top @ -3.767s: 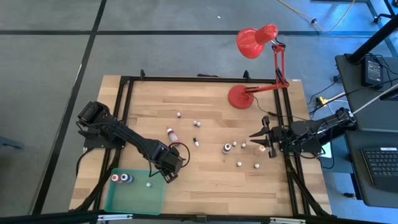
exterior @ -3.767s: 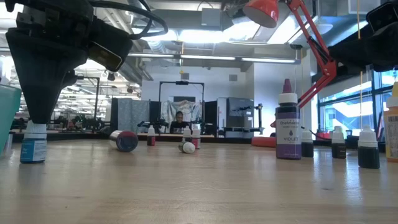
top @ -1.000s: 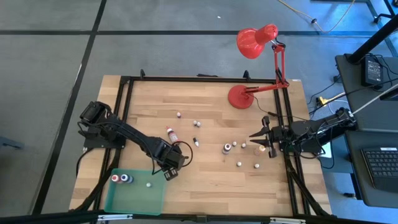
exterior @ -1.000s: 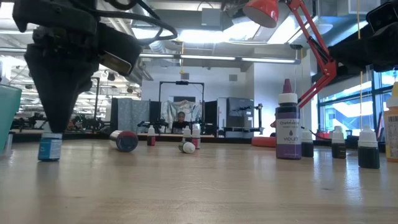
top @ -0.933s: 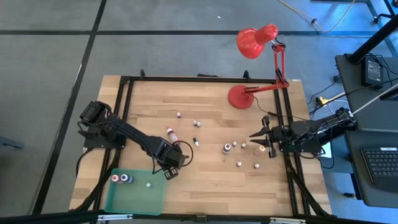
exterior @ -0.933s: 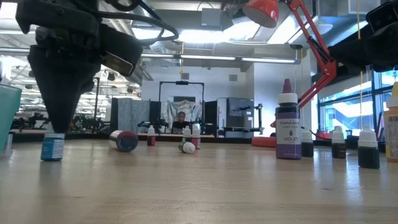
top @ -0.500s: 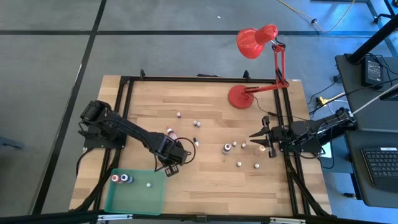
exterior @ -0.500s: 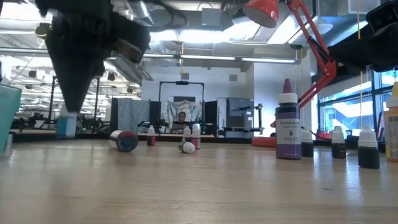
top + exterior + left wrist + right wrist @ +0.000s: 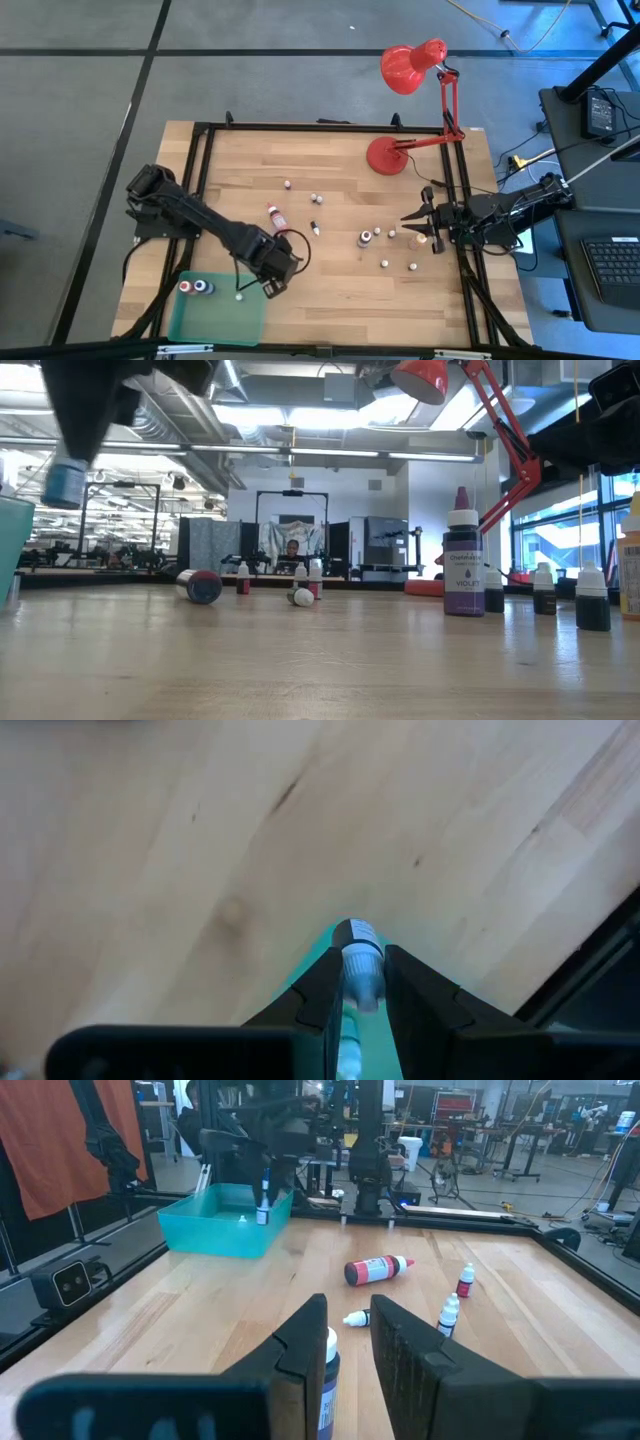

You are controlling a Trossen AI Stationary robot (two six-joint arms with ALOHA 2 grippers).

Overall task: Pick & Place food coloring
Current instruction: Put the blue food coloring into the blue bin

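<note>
My left gripper [image 9: 268,288] points down over the right rim of the green tray [image 9: 215,318] at the near left and is shut on a small blue food coloring bottle [image 9: 65,482]. Two bottles [image 9: 192,287] and a tiny white one [image 9: 238,296] are in the tray. More food coloring is on the wood: a red‑labelled bottle on its side [image 9: 274,215], an upright violet bottle [image 9: 463,565] and several tiny ones [image 9: 384,263]. My right gripper [image 9: 415,220] waits level at the right edge, partly open, holding nothing. My left gripper pinches the bottle's white cap [image 9: 362,975] between its two fingers, coming from above and pointing down. The blue body [image 9: 355,933] hangs below the fingertips, upright and lifted clear of the table, with the green tray showing beneath it.
A red desk lamp [image 9: 410,70] stands with its base [image 9: 385,155] at the far right of the table. A black frame [image 9: 200,180] runs around the table's edge. An orange bottle [image 9: 421,240] stands close to my right gripper. Bare wood lies in the middle.
My left gripper has risen with the blue bottle, which stood on the table a second ago and now hangs clear of it. It has also shifted a little toward the near edge and the tray, staying shut.
</note>
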